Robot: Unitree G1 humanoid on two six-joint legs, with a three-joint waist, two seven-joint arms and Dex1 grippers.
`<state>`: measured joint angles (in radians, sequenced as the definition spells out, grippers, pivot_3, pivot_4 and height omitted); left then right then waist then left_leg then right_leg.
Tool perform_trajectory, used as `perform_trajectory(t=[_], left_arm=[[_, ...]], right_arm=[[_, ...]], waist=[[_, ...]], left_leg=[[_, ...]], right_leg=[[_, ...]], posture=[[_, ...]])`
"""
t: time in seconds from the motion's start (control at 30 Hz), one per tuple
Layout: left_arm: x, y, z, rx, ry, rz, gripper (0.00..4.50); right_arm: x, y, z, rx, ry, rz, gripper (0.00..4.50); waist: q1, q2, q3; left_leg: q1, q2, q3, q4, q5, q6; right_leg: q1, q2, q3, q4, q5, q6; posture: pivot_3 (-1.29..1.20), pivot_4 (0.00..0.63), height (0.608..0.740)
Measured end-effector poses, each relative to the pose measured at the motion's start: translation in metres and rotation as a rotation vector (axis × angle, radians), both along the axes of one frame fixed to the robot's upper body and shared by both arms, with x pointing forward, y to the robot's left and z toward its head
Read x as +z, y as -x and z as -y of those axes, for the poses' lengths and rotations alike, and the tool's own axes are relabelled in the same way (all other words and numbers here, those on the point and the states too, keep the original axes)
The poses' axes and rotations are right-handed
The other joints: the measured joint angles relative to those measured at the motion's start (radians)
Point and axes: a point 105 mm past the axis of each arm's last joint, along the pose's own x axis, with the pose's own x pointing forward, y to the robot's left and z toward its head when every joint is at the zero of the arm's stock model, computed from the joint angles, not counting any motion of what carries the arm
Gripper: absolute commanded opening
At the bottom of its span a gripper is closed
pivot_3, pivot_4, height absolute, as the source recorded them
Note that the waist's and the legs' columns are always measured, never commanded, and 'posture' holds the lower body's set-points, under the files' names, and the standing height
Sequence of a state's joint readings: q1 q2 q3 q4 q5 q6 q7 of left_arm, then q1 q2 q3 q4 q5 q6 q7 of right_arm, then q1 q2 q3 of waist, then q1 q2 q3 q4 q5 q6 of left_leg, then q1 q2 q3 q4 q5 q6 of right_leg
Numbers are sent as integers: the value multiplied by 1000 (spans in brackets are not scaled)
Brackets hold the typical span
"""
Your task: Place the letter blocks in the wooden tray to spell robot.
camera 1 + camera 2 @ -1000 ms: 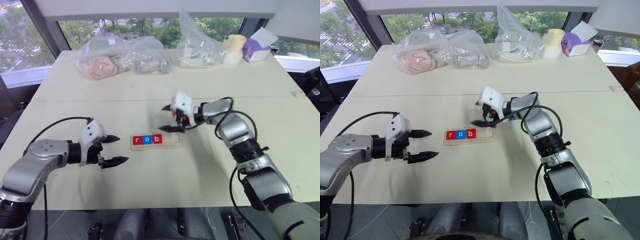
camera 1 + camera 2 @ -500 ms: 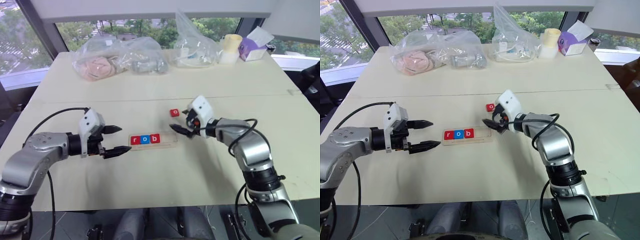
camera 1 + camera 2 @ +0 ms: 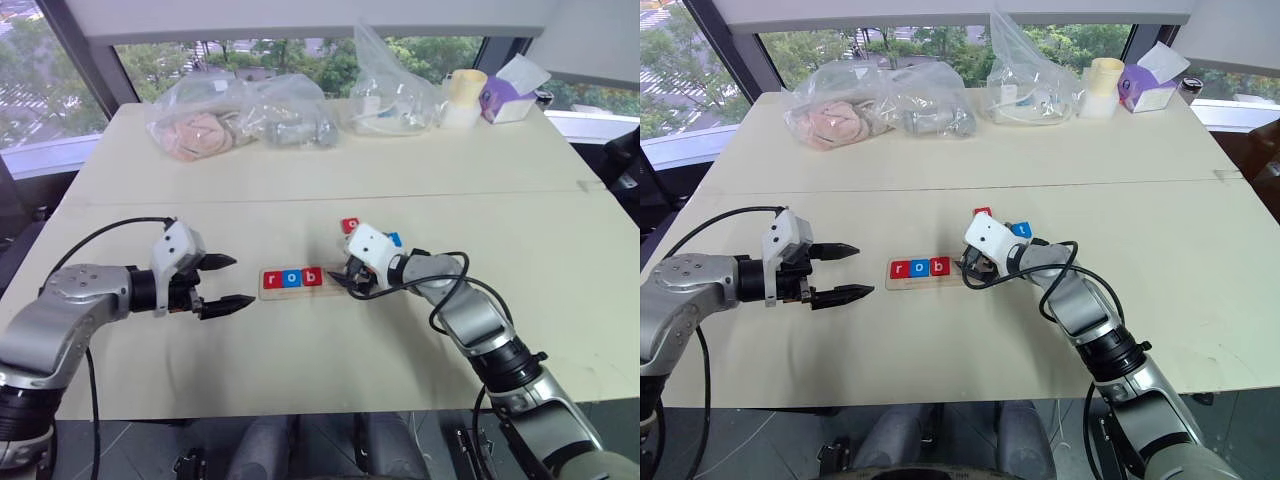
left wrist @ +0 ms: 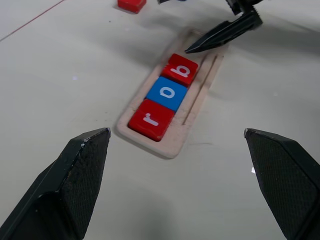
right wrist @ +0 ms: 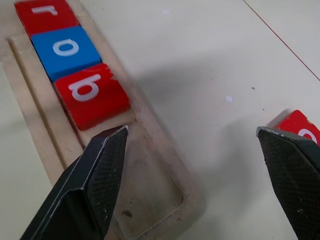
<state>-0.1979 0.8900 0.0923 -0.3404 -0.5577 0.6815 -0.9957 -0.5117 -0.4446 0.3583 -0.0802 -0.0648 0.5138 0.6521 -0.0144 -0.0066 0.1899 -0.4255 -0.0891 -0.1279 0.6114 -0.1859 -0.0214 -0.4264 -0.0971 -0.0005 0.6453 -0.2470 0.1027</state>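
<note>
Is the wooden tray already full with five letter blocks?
No, the wooden tray holds three letter blocks, r, o and b; the rest is empty.

Red r block (image 4: 151,119), blue o block (image 4: 168,93), red b block (image 4: 180,69).

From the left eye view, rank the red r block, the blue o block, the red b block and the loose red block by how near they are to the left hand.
1. The red r block, at the tray end facing the left hand.
2. The blue o block, middle of the three.
3. The red b block, beside the empty slots.
4. The loose red block, on the table beyond the wooden tray.
</note>
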Motion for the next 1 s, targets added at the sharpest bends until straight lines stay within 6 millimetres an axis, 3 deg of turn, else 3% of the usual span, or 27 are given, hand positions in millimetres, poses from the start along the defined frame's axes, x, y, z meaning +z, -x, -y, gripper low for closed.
perform_trajectory(t=[0.2, 0.4, 0.63, 0.83, 1.0], left_arm=[[1, 4, 5, -16, 7, -5, 4500], [2, 2, 6, -11, 15, 0, 4500], [2, 2, 6, -9, 15, 1, 4500], [2, 2, 6, -8, 15, 3, 4500], [9, -3, 7, -8, 21, 33, 4500]], right_arm=[[-3, 0, -1, 11, 3, -4, 4148], [-3, 3, -19, 67, -12, -9, 4148], [-2, 1, -19, 67, -11, -6, 4148], [1, -4, -2, 3, 7, -21, 4148], [32, -11, 12, -140, -198, -111, 4148]], waist=[[0, 0, 0], [-2, 0, 0], [0, 0, 0], [1, 0, 0], [-1, 0, 0]], left_leg=[[0, 0, 0, 0, 0, 0], [0, 0, 0, 0, 0, 0], [0, 0, 0, 0, 0, 0], [0, 0, 0, 0, 0, 0], [0, 0, -1, 0, 0, 0]], right_leg=[[0, 0, 0, 0, 0, 0], [0, 0, 0, 0, 0, 0], [0, 0, 0, 0, 0, 0], [0, 0, 0, 0, 0, 0], [0, 0, 0, 0, 0, 0]], posture=[[0, 150, 740], [0, 150, 740], [0, 150, 740], [0, 150, 740], [0, 150, 740]])
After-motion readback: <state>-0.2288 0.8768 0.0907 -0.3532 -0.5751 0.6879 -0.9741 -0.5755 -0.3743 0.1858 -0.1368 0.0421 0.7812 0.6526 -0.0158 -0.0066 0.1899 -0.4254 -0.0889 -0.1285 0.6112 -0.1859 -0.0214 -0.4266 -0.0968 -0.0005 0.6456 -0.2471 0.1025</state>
